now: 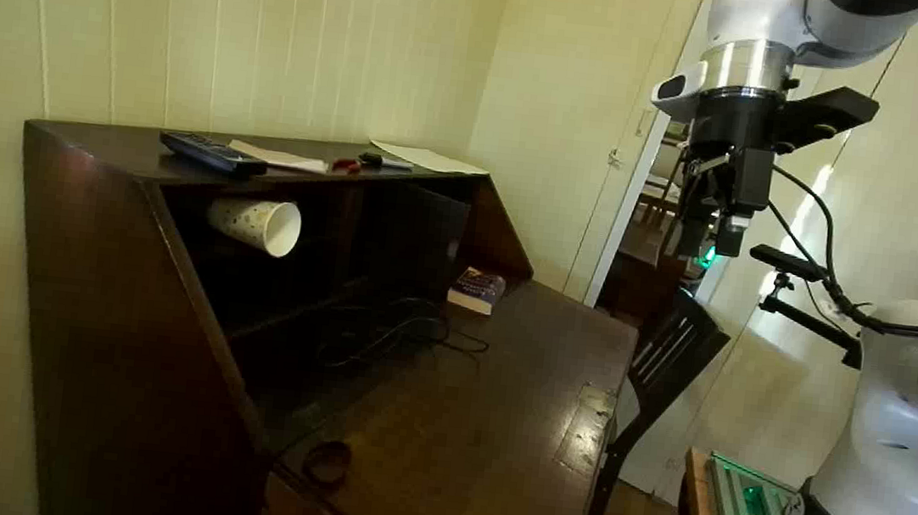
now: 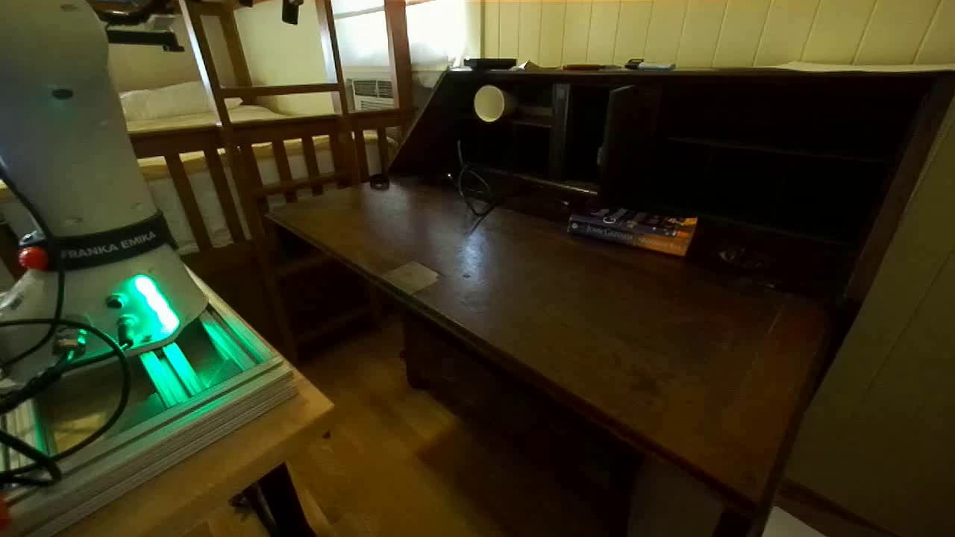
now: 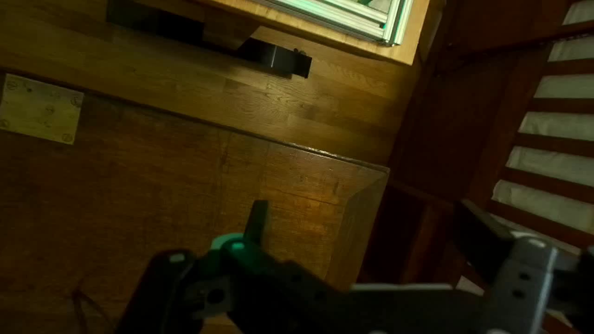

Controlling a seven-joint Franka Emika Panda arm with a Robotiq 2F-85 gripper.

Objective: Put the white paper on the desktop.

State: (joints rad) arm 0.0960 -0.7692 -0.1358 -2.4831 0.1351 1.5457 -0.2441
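A pale grooved wall (image 1: pixel 320 38) faced me above a wooden floor (image 2: pixel 358 447); a dark slat-backed chair (image 1: pixel 657 402) stood upright and, in an exterior view, a bright window (image 2: pixel 433 33) shone beyond a wooden bed frame (image 2: pixel 233 164).

One robot arm (image 1: pixel 877 421) stands in here, with one gripper (image 1: pixel 709 249) and its two fingers (image 1: pixel 729 243). I count one secretary desk (image 1: pixel 122 299), one desktop (image 2: pixel 567 321), one metal plate (image 3: pixel 41 109). Two sheets altogether: one small white paper (image 1: pixel 280 157), one larger white sheet (image 1: pixel 427 159). There's one black keypad handset (image 1: pixel 212 153), one small red item (image 1: pixel 347 165), one small black-and-white item (image 1: pixel 388 162). One spotted cup (image 1: pixel 253 224), one paperback book (image 1: pixel 476 290), one dark ring (image 2: pixel 379 182). One slat-backed chair (image 1: pixel 702 338), one wooden bed (image 2: pixel 227 138), one pillow (image 2: pixel 175 98), one air conditioner (image 2: pixel 373 93). The thin cords (image 2: pixel 486 201) tangle too much to count.
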